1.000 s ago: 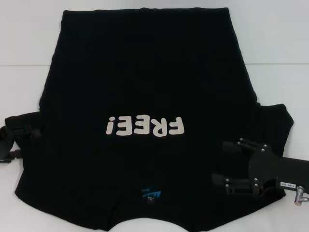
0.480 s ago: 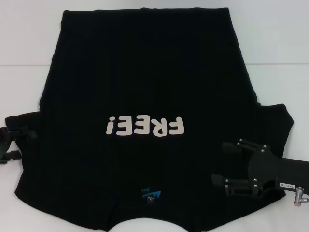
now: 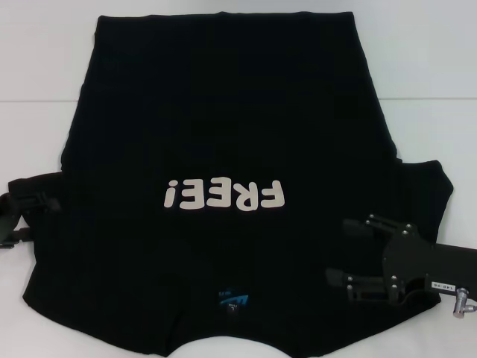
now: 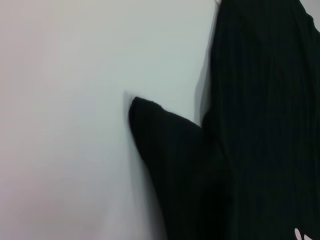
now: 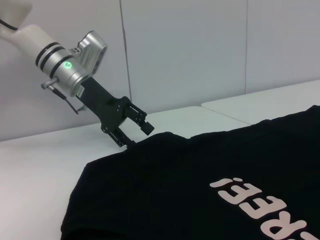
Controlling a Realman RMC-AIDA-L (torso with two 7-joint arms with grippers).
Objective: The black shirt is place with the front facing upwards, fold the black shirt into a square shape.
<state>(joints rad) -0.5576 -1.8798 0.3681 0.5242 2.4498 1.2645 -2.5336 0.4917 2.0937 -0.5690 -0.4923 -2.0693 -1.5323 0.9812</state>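
Right gripper [image 3: 349,253] hovers with fingers spread over the black shirt [image 3: 223,134] beside its right sleeve, left gripper [image 5: 134,129], also parted, at its left sleeve tip; I note the shirt lying flat on the white table [image 3: 45,67], collar nearest me, hem away.

Worktop [image 3: 45,82]: white, smooth, with a faint seam line visible on both sides in the head view. 
Lying directly on it: one black shirt [image 3: 223,127], spread flat, front up, cream "FREE!" lettering [image 3: 225,195] facing the far side, blue neck label [image 3: 233,300] at the near edge, hem at the far edge. Both short sleeves spread outward onto the white surface.
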